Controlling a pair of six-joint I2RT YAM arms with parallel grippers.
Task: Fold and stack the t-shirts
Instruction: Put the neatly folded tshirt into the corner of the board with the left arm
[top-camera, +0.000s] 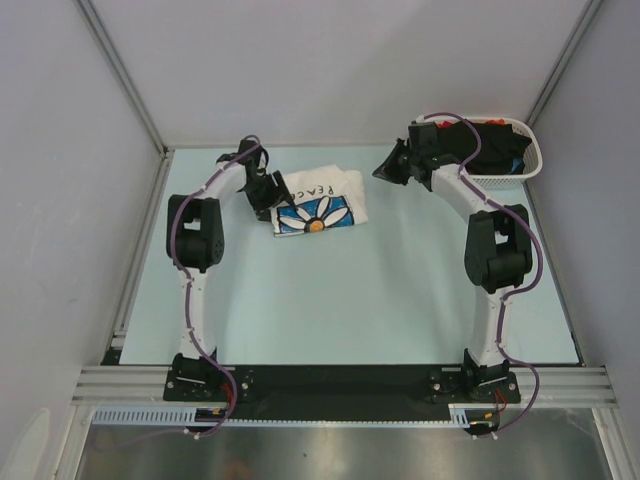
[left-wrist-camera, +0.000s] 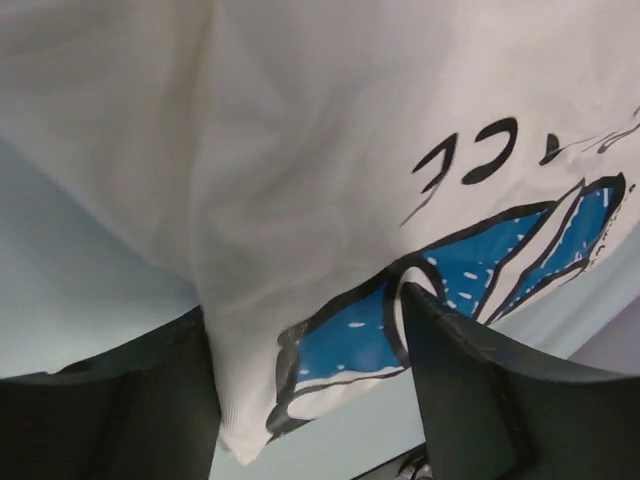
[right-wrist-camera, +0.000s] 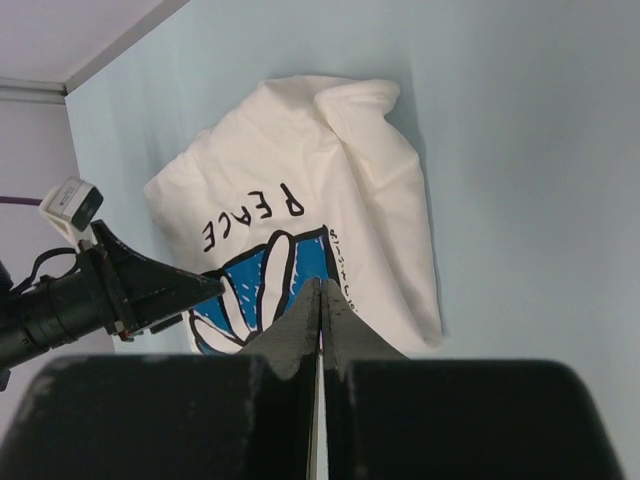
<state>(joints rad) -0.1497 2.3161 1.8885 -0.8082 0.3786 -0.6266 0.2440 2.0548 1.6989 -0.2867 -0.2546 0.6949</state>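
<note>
A folded white t-shirt (top-camera: 325, 200) with a blue-square daisy print and "PEACE" lettering lies on the table at the back, left of centre. My left gripper (top-camera: 272, 192) is at its left edge. In the left wrist view the gripper (left-wrist-camera: 303, 305) is open, and a corner of the shirt (left-wrist-camera: 300, 150) lies between its fingers (left-wrist-camera: 480, 390). My right gripper (top-camera: 392, 165) hangs right of the shirt, apart from it. In the right wrist view it (right-wrist-camera: 322, 290) is shut and empty above the bare table. Black (top-camera: 495, 150) and red (top-camera: 492, 122) shirts lie in the basket.
A white perforated basket (top-camera: 530, 165) stands at the back right corner, behind the right arm. Grey walls enclose the table on three sides. The pale blue table top (top-camera: 350, 300) stretches in front of the shirt to the arm bases.
</note>
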